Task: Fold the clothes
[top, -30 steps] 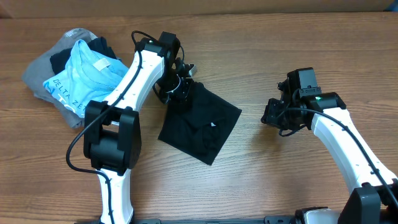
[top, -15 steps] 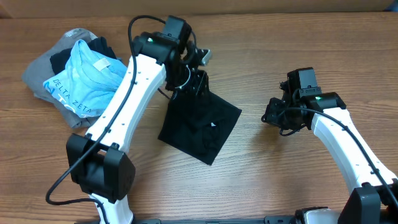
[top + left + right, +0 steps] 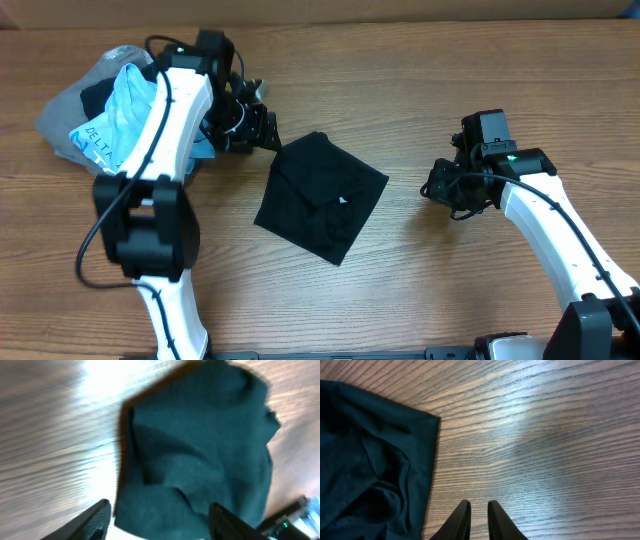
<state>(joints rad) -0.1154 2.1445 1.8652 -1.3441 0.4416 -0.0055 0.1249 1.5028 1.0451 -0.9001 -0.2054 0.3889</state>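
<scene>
A folded black garment [image 3: 320, 197] lies as a tilted square in the middle of the wooden table, and it fills most of the left wrist view [image 3: 200, 450]. My left gripper [image 3: 266, 130] hovers just off its upper-left corner. It is open [image 3: 160, 521], with nothing between its fingers [image 3: 95, 517]. My right gripper [image 3: 433, 187] hangs to the right of the garment, apart from it. Its fingertips [image 3: 461, 519] stand almost together [image 3: 478, 521] over bare wood, holding nothing. The garment's right edge [image 3: 375, 460] shows at the left of the right wrist view.
A heap of unfolded clothes [image 3: 70, 125] sits at the far left, with a light blue printed shirt [image 3: 135, 110] on top, grey cloth under it and a dark piece behind. The left arm reaches across the heap's right side.
The left gripper has opened and let go of the black garment's upper corner. It has swung left, away from the garment and toward the heap. The right arm has not moved.
</scene>
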